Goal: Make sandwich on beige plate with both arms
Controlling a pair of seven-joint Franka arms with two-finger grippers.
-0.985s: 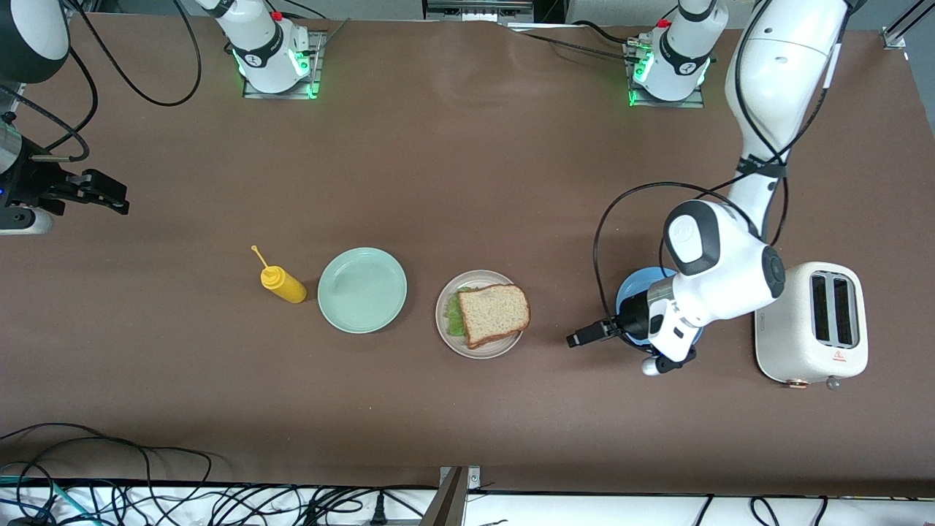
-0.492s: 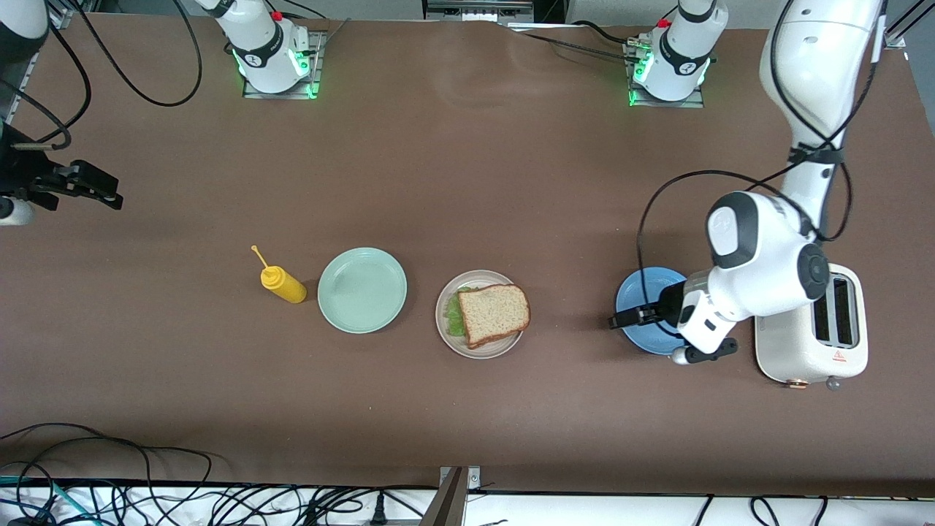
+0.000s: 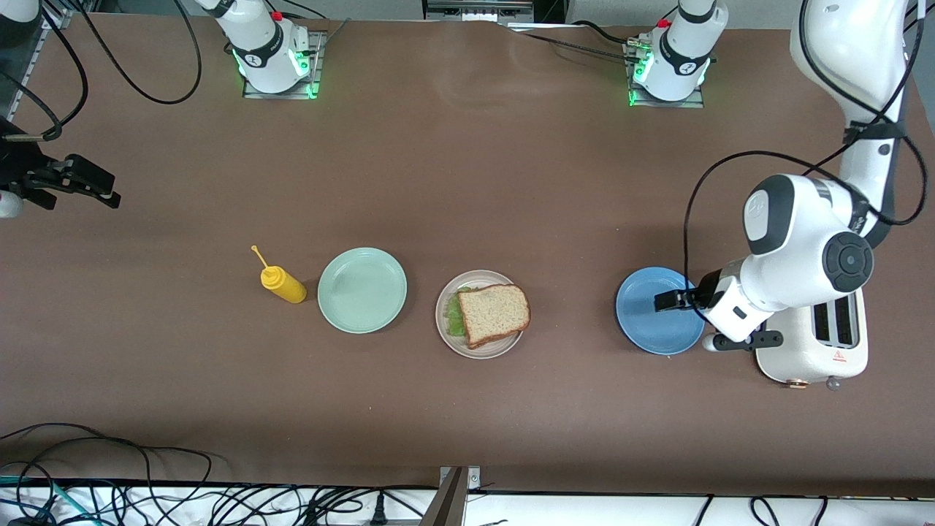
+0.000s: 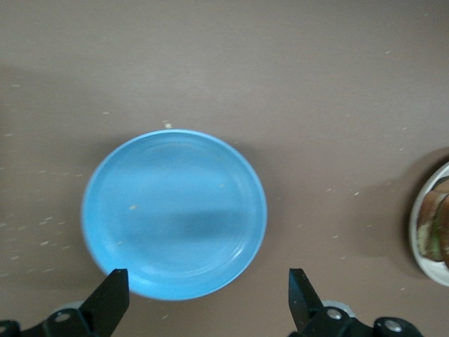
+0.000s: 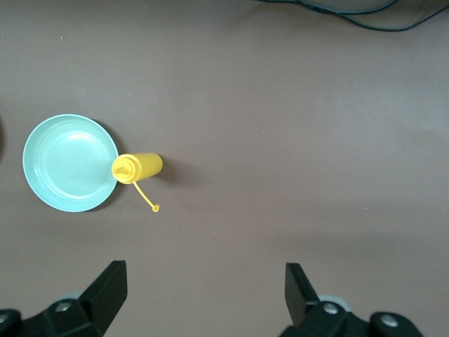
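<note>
The sandwich [image 3: 494, 315], brown bread over green lettuce, lies on the beige plate [image 3: 447, 330] in the middle of the table. Its edge shows in the left wrist view [image 4: 436, 226]. My left gripper [image 3: 666, 301] is open and empty over the blue plate [image 3: 649, 321], which shows whole in the left wrist view [image 4: 174, 210]. My right gripper [image 3: 98, 188] is open and empty, up over bare table at the right arm's end; in the right wrist view [image 5: 203, 284] its fingers stand wide apart.
A mint-green plate [image 3: 362, 290] and a yellow mustard bottle [image 3: 283, 284] sit beside the beige plate toward the right arm's end. A white toaster [image 3: 822, 343] stands at the left arm's end beside the blue plate. Cables lie along the front edge.
My left gripper has drawn back from beside the sandwich toward the toaster and is now over the blue plate. My right gripper has pulled slightly farther toward the table's end.
</note>
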